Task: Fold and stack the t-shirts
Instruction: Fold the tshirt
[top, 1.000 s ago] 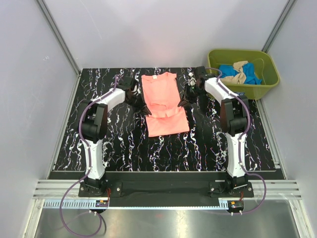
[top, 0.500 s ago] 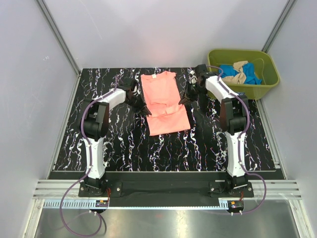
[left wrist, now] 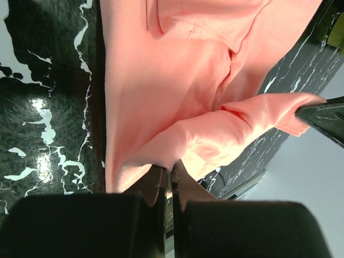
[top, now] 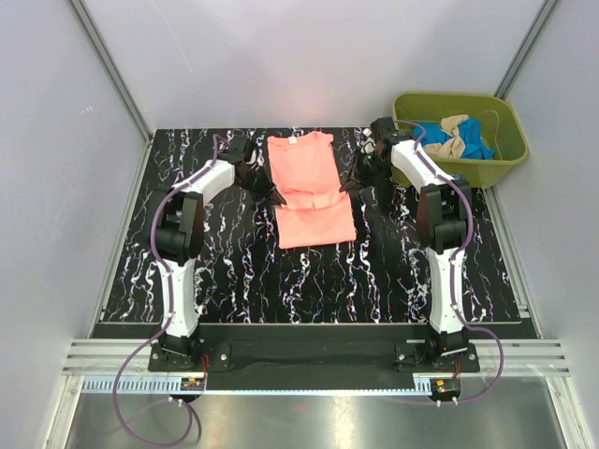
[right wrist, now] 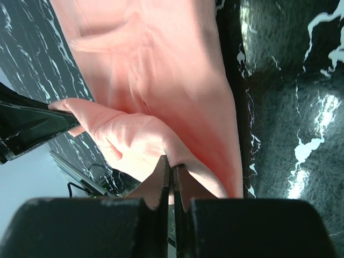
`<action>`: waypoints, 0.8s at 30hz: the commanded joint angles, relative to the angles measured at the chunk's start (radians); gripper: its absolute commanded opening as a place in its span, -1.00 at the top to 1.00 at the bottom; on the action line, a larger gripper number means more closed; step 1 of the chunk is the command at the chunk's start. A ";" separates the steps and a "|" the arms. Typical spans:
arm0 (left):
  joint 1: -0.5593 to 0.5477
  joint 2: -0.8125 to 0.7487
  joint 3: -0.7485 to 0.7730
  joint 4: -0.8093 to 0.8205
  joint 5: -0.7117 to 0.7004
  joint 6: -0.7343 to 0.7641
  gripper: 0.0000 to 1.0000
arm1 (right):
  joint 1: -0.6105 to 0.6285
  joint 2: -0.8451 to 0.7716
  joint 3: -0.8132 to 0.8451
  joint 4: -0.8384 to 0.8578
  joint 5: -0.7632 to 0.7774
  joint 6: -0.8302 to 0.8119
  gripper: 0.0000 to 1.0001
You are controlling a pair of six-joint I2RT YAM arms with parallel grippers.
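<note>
While lying on the table (top: 234,267), the pink t-shirt (top: 314,220) is pinched tight by the left gripper (left wrist: 168,177) and right gripper (right wrist: 172,173).

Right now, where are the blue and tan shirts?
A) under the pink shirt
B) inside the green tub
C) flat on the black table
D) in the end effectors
B: the blue shirt and tan shirt lie bunched inside the green tub at the far right, while the left end effector and right end effector pinch only the pink shirt.
</note>
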 commanded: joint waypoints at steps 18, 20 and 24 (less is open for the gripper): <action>0.039 -0.279 -0.023 0.026 -0.152 0.103 -0.12 | -0.012 -0.087 0.050 -0.004 0.116 -0.038 -0.09; 0.002 -0.335 -0.140 0.071 -0.126 0.096 -0.01 | 0.028 -0.194 -0.125 0.059 0.138 0.000 -0.08; -0.067 -0.387 -0.333 0.240 -0.066 -0.013 0.22 | 0.146 -0.291 -0.313 0.205 0.305 0.061 0.03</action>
